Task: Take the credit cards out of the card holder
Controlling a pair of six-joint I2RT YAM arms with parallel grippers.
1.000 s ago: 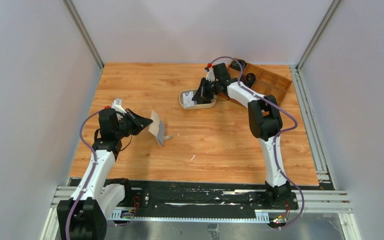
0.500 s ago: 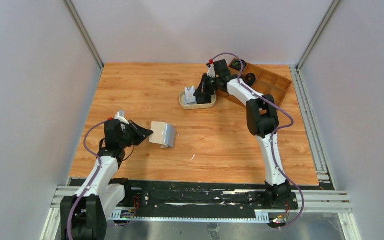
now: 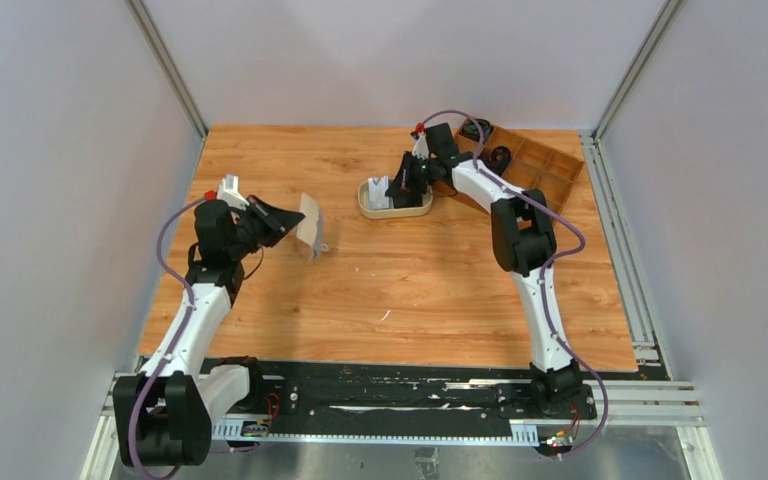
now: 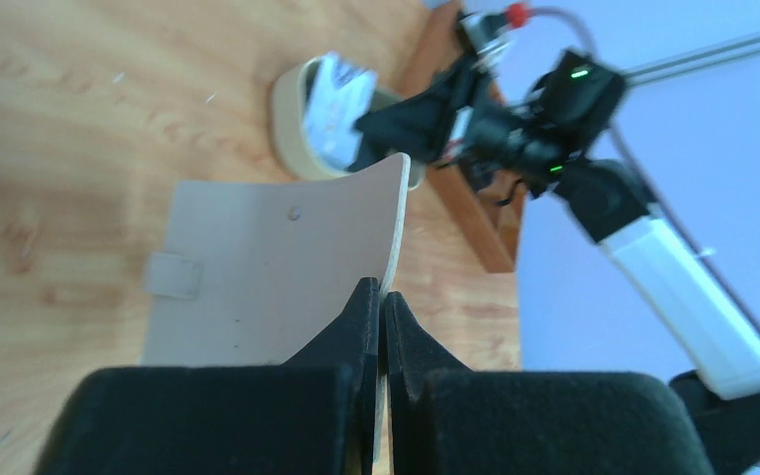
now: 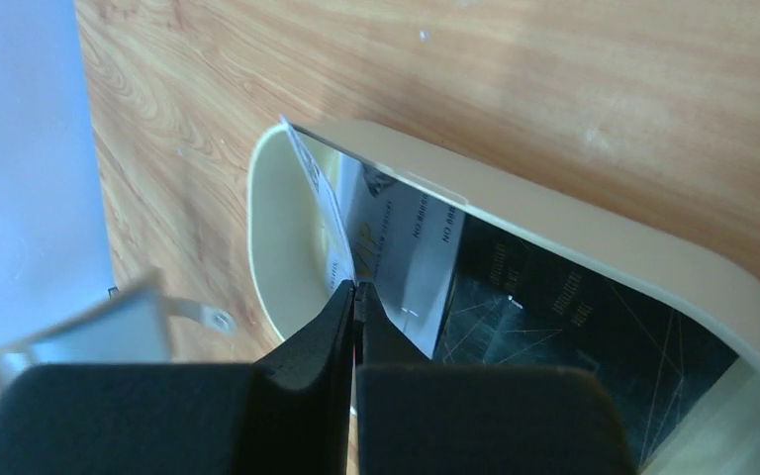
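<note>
Card holder (image 3: 309,224) lifted; three credit cards (image 5: 406,247) at tray (image 5: 574,233).

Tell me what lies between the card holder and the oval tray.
Nothing but bare wooden table separates the card holder from the oval tray; the top external view shows this.

Wooden tabletop (image 3: 430,290) boxed in by pale wall panels (image 3: 400,60).
The warm-grained surface meets plain grey-lilac panels on three sides; aluminium posts (image 3: 165,65) stand at the back corners, and metal rails (image 3: 641,300) run along the right and near edges, under soft even light.
</note>
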